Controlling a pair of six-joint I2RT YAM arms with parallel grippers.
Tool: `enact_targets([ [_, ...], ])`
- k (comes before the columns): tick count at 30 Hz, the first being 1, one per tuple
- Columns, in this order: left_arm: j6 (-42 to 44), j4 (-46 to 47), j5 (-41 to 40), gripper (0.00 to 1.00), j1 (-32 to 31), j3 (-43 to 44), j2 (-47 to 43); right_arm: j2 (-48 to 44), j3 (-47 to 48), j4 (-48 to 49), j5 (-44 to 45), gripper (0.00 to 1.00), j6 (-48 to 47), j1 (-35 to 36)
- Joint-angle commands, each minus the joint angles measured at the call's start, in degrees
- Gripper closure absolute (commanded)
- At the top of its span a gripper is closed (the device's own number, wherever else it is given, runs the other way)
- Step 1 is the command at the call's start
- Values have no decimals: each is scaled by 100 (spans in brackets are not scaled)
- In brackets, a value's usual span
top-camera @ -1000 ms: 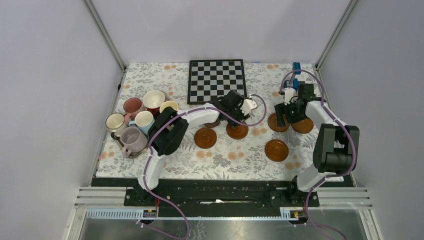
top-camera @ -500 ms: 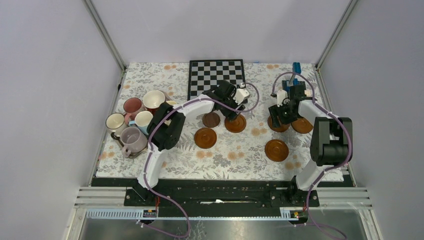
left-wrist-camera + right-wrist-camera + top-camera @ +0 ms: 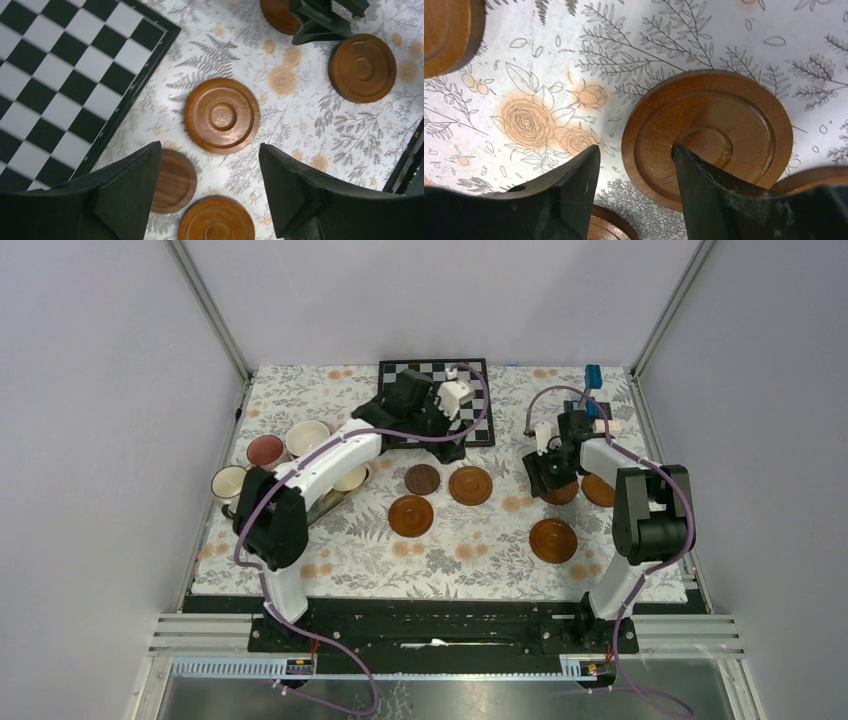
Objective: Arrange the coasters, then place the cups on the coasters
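Moved: left arm (image 3: 320, 465) has swung back from the coasters (image 3: 410, 515) to the chessboard (image 3: 55, 75).
Left gripper (image 3: 210, 146): jaws spread wide, empty, high above one coaster (image 3: 221, 116).
Right gripper (image 3: 635, 150): jaws parted, low, astride the rim of another coaster (image 3: 706, 135), not clamped.
Cups (image 3: 308, 437): clustered far left, none on the six coasters.

The chessboard (image 3: 60, 85) lies at the back of the worktop (image 3: 300, 390), centre; the cups (image 3: 268, 452) cluster at the left edge; three coasters (image 3: 470, 485) sit mid-worktop just before the board — two side by side, one nearer the front; three more lie to the right, two behind, one before them.
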Motion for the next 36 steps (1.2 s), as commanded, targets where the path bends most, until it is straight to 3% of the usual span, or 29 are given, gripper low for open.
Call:
enact_targets([
  [1, -218, 229, 216, 23, 401, -527, -281, 244, 229, -41, -308, 38, 249, 189],
  [19, -201, 357, 230, 23, 595, -1013, -636, 482, 453, -87, -492, 40, 476, 855],
  [24, -201, 376, 232, 23, 595, -1079, -759, 3, 508, -221, -517, 30, 539, 811],
  [27, -201, 357, 232, 23, 595, -1160, -906, -467, 580, -284, -737, 23, 680, 559],
  [33, -201, 134, 135, 23, 595, -1242, -1162, -1299, 600, -638, -942, 20, 446, -280],
  [34, -164, 122, 105, 8, 596, -1279, -1203, -1351, 603, -777, -862, 20, 322, -471],
  [36, -157, 106, 38, 5, 595, -1328, -1274, -1388, 566, -971, -713, 21, 94, -839],
])
